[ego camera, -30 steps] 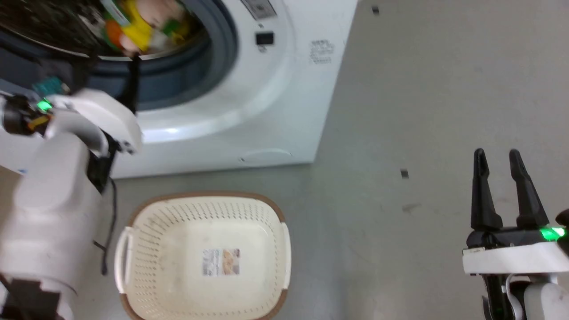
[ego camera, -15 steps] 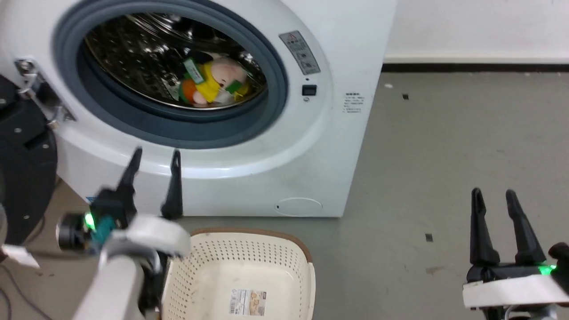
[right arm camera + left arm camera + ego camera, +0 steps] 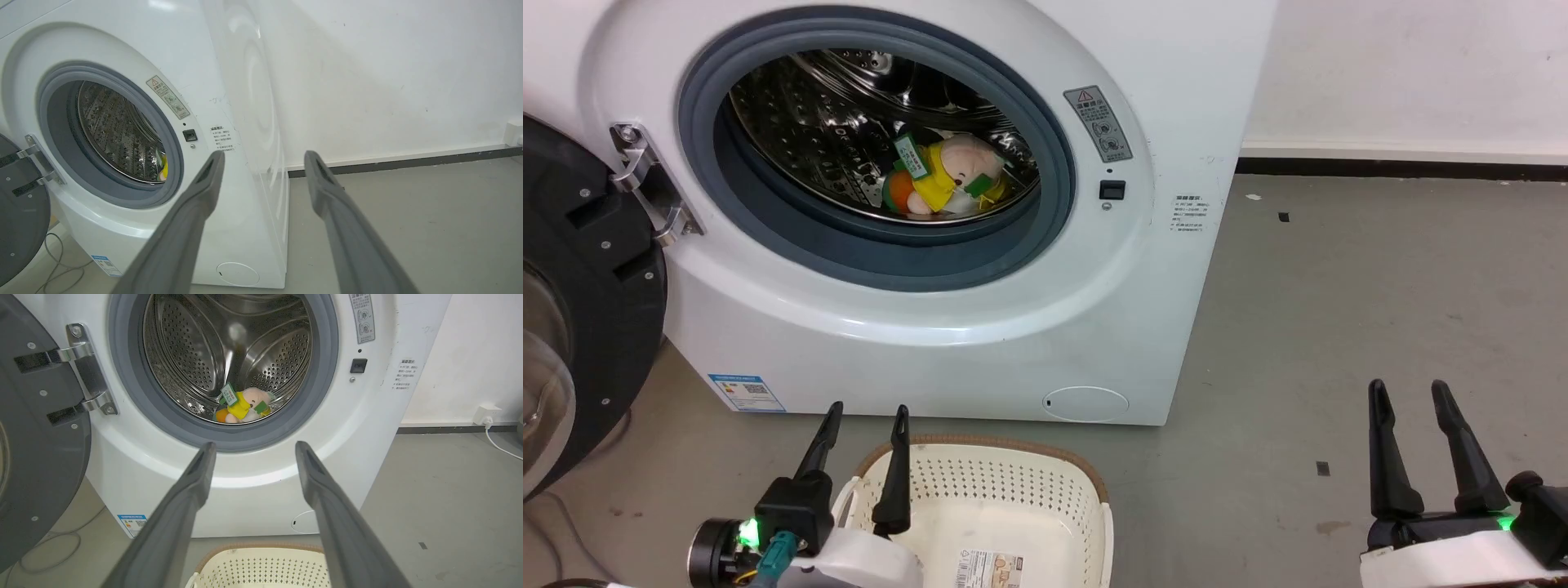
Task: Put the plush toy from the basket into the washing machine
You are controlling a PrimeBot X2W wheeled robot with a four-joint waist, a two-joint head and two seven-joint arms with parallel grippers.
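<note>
Plush toy [image 3: 943, 184] lay at 6 o'clock in the drum [image 3: 825, 122] of the washing machine [image 3: 980, 327], its lowest point; judged released. Left gripper [image 3: 867, 411] by basket [image 3: 1013, 482] and right gripper [image 3: 1409, 388]: fingers parted, empty.

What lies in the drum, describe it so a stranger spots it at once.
Start at the large white washing machine, its round door swung open. Look through the grey rubber ring to the bottom of the shiny perforated drum. The plush toy lies there: pale pink head, yellow jacket, green tag, the only soft, coloured thing against bare steel.
</note>
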